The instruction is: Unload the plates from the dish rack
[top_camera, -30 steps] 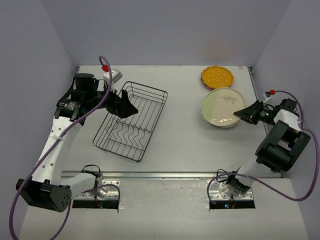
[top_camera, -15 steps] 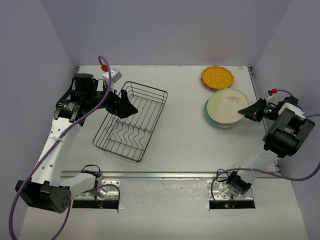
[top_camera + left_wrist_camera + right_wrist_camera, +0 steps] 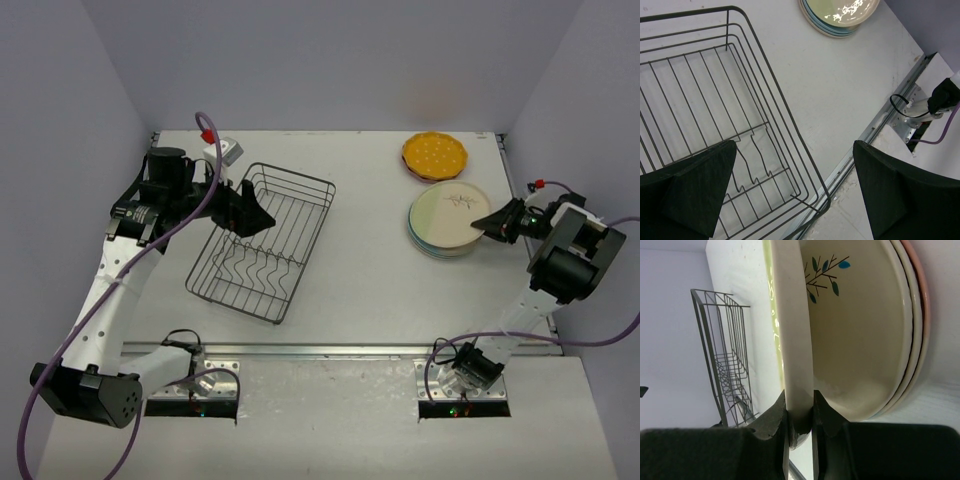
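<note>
The dish rack (image 3: 292, 175) sits left of centre, and I see no plates in it. It also shows in the left wrist view (image 3: 781, 100). My left gripper (image 3: 255, 212) hangs open over the rack's left side (image 3: 794, 145). My right gripper (image 3: 483, 222) is shut on the right rim of the pale green-cream plate (image 3: 447, 212), held low over a stack of plates (image 3: 432, 247). I cannot tell whether it rests on them. In the right wrist view the held plate (image 3: 794, 315) is edge-on between the jaws of the gripper (image 3: 800, 405). An orange-yellow dotted plate (image 3: 435, 152) lies behind the stack.
A small white block (image 3: 232, 150) near the rack is part of my left arm's wrist. Lavender walls close the back and both sides. A metal rail (image 3: 330, 350) runs along the table's near edge, with both arm bases in front of it.
My right gripper has brought the pale green-cream plate from a raised, tilted hold down to nearly level over the stack. The left arm and the rack have not moved.
</note>
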You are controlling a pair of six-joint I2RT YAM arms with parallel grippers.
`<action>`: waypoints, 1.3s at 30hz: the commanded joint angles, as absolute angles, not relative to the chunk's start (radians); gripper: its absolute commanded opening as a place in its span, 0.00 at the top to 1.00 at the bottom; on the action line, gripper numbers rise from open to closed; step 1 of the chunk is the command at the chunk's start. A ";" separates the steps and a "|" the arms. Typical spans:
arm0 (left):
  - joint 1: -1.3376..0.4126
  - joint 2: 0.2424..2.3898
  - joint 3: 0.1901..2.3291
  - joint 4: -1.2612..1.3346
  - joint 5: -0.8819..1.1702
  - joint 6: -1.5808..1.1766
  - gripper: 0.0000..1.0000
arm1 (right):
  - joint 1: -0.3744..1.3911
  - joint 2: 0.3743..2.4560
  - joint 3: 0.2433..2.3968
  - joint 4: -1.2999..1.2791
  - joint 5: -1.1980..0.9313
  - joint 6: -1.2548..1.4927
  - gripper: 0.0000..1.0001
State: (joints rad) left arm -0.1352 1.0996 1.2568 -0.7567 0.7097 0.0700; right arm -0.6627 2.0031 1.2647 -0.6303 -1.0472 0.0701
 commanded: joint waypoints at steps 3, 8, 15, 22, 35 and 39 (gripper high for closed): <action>-0.126 1.082 1.269 -0.727 0.723 0.072 0.00 | -0.649 2.002 1.292 -0.617 -1.092 0.116 0.95; -0.126 1.076 1.264 -0.730 0.729 0.079 0.00 | -0.634 2.022 1.316 -0.653 -0.984 0.117 0.80; -0.126 1.077 1.263 -0.740 0.736 0.089 0.00 | -0.587 2.023 1.350 -0.724 -0.836 0.051 0.63; -0.126 1.070 1.269 -0.756 0.708 0.093 0.00 | -0.525 1.995 1.360 -0.749 -0.650 -0.038 0.39; -0.126 1.066 1.292 -0.759 0.565 0.076 0.00 | -0.471 1.873 1.346 -0.765 -0.458 -0.122 0.03; -0.126 1.063 1.295 -0.758 0.526 0.072 0.00 | -0.471 1.844 1.333 -0.780 -0.424 -0.160 0.01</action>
State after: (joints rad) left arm -0.1352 1.0863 1.2568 -0.7783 0.5796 0.0799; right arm -0.4652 1.9125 1.3335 -0.7640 -0.4957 -0.0921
